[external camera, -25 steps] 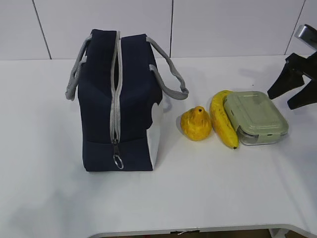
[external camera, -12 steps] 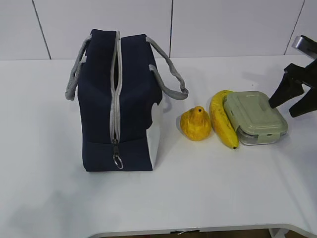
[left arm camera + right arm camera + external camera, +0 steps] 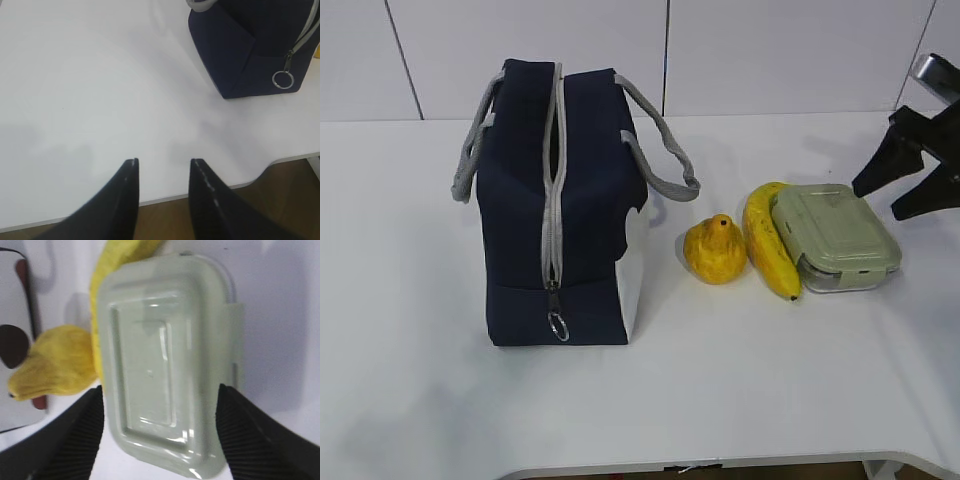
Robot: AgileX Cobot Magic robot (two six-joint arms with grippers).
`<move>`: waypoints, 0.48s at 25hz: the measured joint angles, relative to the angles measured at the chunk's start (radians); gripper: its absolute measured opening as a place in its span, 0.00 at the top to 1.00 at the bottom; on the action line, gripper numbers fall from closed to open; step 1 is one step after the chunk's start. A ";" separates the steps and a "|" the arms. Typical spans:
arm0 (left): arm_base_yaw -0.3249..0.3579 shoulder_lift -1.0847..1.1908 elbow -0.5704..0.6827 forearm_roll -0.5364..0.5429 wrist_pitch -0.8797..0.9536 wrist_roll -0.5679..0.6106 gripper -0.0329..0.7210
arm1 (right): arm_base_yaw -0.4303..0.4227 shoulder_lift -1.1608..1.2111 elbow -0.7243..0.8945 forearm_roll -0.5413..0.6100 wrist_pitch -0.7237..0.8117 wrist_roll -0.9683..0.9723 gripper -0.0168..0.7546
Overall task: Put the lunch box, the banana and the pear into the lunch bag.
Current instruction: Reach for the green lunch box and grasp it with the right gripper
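Note:
The navy lunch bag (image 3: 558, 210) stands on the table left of centre, its grey zipper (image 3: 554, 190) running over the top and down the near end. The pear (image 3: 716, 250), the banana (image 3: 767, 245) and the green-lidded lunch box (image 3: 835, 237) lie in a row to its right. My right gripper (image 3: 898, 197) is open and hovers at the lunch box's far right end. In the right wrist view the lunch box (image 3: 167, 370) lies between the open fingers of that gripper (image 3: 160, 395), untouched. My left gripper (image 3: 163, 162) is open and empty over the table's front edge.
The white table (image 3: 720, 380) ends at a front edge (image 3: 175, 197) just under the left gripper. The bag's ring pull (image 3: 281, 79) hangs at the bottom of its near end. A white wall stands behind the table.
The right gripper dipped slightly toward the lunch box, then rose a little and shifted left. Nothing else moved.

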 joint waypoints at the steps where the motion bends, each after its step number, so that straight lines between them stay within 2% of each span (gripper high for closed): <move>1: 0.000 0.000 0.000 0.000 0.000 0.000 0.64 | 0.000 0.000 -0.002 -0.022 0.000 0.000 0.25; 12: 0.000 0.000 0.000 0.000 0.000 0.000 0.64 | 0.000 0.000 -0.002 -0.079 0.000 -0.020 0.26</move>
